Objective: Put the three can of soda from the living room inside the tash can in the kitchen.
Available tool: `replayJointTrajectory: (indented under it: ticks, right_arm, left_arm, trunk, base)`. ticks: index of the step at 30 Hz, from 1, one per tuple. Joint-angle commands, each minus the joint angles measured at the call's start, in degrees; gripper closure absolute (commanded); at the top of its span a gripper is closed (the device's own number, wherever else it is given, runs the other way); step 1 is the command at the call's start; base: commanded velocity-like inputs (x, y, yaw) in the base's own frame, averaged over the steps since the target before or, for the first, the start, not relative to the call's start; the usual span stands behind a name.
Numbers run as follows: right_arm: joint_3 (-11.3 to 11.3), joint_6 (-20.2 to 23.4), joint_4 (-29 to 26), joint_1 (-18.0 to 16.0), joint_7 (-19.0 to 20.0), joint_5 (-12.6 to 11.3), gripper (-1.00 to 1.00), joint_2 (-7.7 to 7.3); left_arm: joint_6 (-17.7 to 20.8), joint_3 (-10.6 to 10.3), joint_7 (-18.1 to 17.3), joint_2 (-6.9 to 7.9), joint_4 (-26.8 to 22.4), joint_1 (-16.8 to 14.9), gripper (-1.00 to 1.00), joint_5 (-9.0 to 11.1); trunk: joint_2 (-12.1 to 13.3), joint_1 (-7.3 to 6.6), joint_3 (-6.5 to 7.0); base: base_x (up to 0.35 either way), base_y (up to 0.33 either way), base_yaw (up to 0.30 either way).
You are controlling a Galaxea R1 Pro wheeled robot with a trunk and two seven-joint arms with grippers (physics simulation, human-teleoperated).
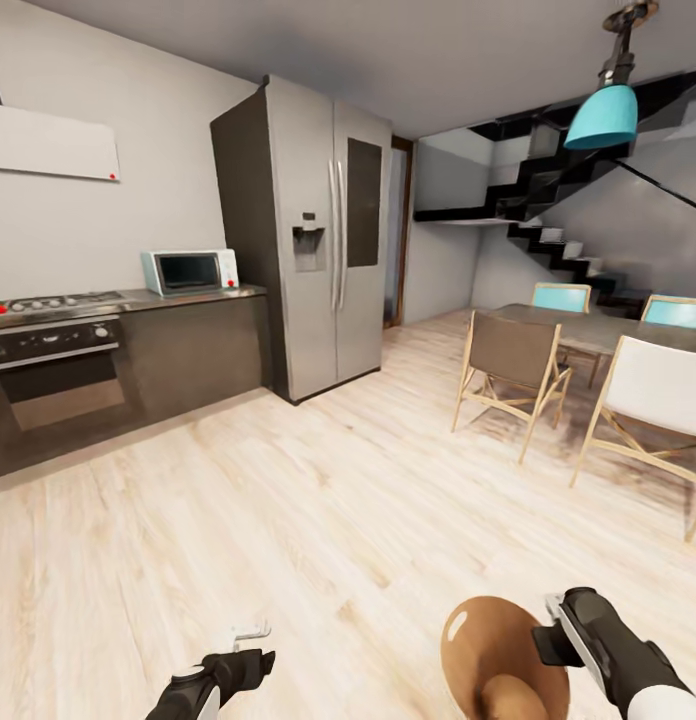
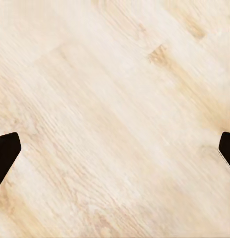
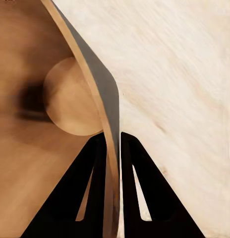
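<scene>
Bin [image 1: 498, 665] near right, carried above wood floor [image 1: 318, 500], rim pinched by right pincer [image 1: 548, 640]. Left pincer [image 1: 250, 640] released, empty, near left. No cans inside. Thin rim grip; could slip or tip on turning.

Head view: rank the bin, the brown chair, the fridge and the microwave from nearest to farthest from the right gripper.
1. The bin, gripped by its rim in the right gripper, low in the picture.
2. The brown chair, ahead on the right by the dining table.
3. The fridge, across the floor, ahead and left.
4. The microwave, on the counter further left.
</scene>
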Motion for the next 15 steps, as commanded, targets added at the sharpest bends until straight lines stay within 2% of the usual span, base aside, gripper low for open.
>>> replayJointTrajectory:
  ticks: [1, 13, 15]
  right_arm:
    - [-0.03, 0.02, 0.01, -0.03, 0.33, -0.18, 1.0, -0.34]
    - [-0.09, 0.08, 0.01, -0.08, 0.49, -0.31, 1.0, -1.02]
    - [-0.1, 0.1, 0.01, -0.08, 2.01, -0.25, 1.0, -1.06]
  left_arm:
    - [-0.02, 0.0, 0.0, 0.0, 0.0, 0.0, -1.0, 0.0]
    - [-0.04, -0.02, 0.0, 0.0, 0.0, 0.0, -1.0, 0.07]
    - [-0.04, -0.03, 0.0, 0.0, 0.0, 0.0, -1.0, 0.08]
  trunk:
    - [0.42, -0.23, 0.23]
    - [5.23, -2.86, 2.44]
    - [6.03, -3.3, 2.69]
  base:
    - [0.0, 0.0, -0.26]
    - [0.0, 0.0, -0.252]
    - [0.0, 0.0, -0.218]
